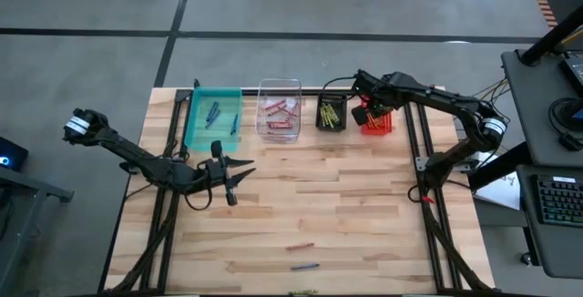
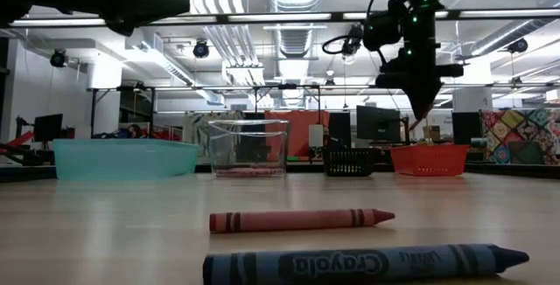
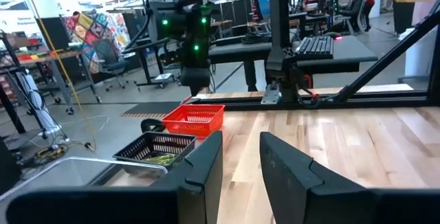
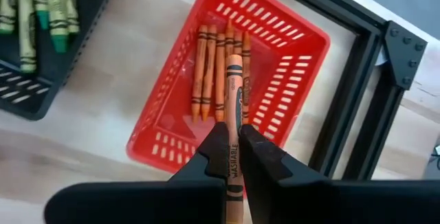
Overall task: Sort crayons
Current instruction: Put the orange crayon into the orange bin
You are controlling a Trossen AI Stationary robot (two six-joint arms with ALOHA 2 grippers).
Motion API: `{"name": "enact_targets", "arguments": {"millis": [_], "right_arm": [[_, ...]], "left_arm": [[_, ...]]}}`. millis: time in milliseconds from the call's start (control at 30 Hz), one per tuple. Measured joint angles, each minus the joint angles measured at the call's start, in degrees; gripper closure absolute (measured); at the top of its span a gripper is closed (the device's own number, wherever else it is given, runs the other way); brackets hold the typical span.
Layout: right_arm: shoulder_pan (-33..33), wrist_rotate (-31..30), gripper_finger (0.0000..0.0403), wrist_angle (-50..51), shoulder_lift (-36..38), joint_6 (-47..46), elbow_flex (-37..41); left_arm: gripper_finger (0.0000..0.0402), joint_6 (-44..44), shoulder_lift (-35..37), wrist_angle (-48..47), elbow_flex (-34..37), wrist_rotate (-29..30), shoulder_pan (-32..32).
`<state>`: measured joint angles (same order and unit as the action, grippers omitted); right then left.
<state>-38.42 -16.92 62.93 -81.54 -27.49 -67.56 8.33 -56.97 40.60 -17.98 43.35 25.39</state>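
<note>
My right gripper hangs over the red bin, shut on an orange crayon; in the high view it is at the table's far right. Several orange crayons lie on the red bin's floor. My left gripper stands open and level above the table's left half, nothing between its fingers. A red crayon and a blue crayon lie flat on the wood near the front edge. My right gripper pinches the orange crayon about its middle between its two fingers. The fingers slant steeply down from above and the crayon lies along them, its far end sticking out past the fingertips. The crayon is lifted clear, above the red bin.
Along the far edge stand a teal bin with blue crayons, a clear bin with red ones, and a black bin with yellow-green ones. A black frame rail runs behind the red bin. Bare wood lies mid-table.
</note>
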Motion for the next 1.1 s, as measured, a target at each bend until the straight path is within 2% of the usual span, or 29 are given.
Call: {"name": "enact_targets", "arguments": {"millis": [400,767,933,1100], "right_arm": [[-2.61,0.56,0.039,-7.34,0.0,4.52,3.58],[-3.93,0.62,0.039,-11.39,0.0,4.55,6.23],[-3.9,0.37,0.0389,-17.36,0.0,4.58,8.54],[-3.9,0.37,0.0364,-21.45,0.0,4.86,10.49]], "left_arm": [[0.0322,-4.33,-0.04,-0.21,0.0,0.0,0.04],[0.0322,-4.01,-0.04,-0.55,0.0,0.0,0.0],[0.0322,-3.96,-0.04,-0.72,0.0,0.02,0.0],[0.0322,-3.97,-0.04,-1.24,0.0,0.02,0.0]]}}
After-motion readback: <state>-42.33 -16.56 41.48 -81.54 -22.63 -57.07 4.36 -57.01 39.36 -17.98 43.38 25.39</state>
